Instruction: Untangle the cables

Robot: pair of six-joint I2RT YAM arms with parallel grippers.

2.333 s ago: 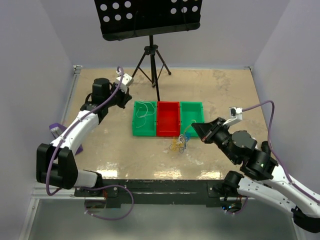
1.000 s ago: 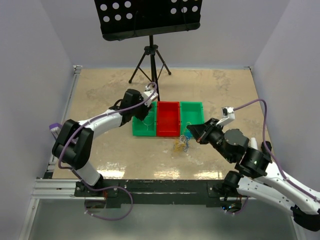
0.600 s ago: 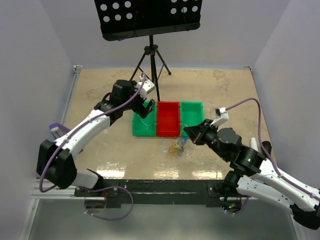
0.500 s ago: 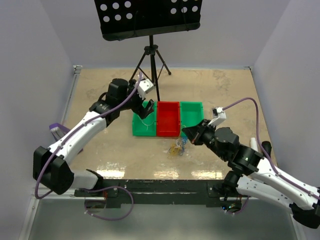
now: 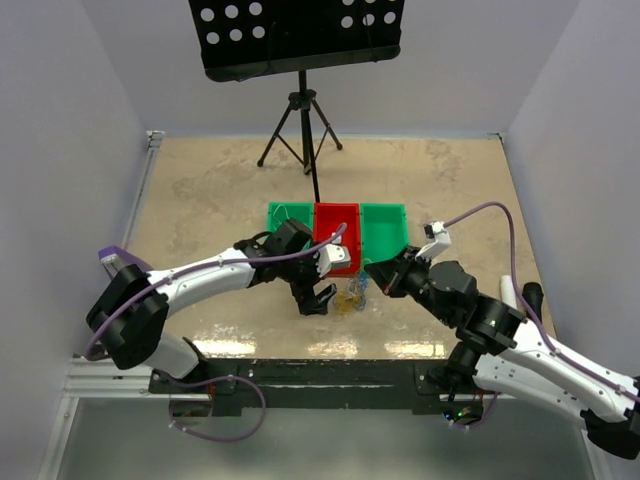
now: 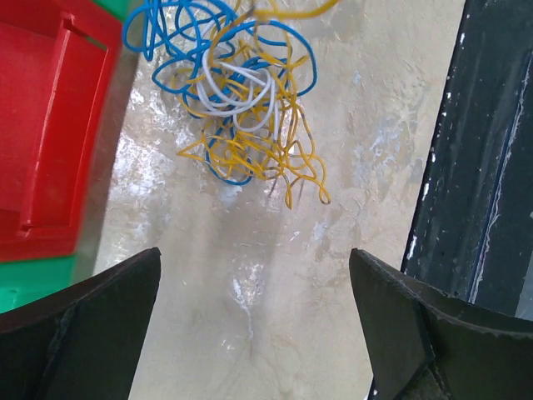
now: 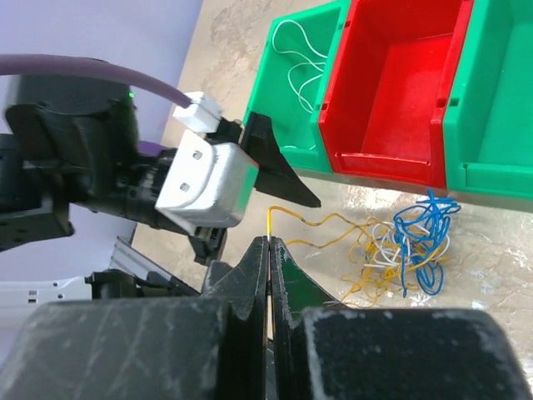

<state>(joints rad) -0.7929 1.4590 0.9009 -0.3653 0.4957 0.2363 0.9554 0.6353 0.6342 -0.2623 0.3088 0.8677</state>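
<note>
The cables (image 5: 356,291) are a small clump of blue, yellow and white strands on the table, just in front of the red bin (image 5: 337,222). In the left wrist view the cables (image 6: 241,92) lie ahead of my left gripper (image 6: 254,254), which is open wide over bare table. My left gripper (image 5: 318,298) sits just left of the clump. My right gripper (image 7: 268,240) is shut on the end of a yellow strand that runs back to the cables (image 7: 408,246). My right gripper (image 5: 372,268) is just right of the clump. A white strand (image 7: 300,58) lies in the left green bin (image 7: 279,117).
A second green bin (image 5: 383,225) stands right of the red one. A tripod (image 5: 303,110) with a black perforated stand is at the back. The black front rail (image 6: 475,167) runs in front of my left gripper.
My left arm has swung from over the left green bin down to the table beside the clump, and its jaws have opened wide. My right gripper has crept left, still shut on the yellow strand.
</note>
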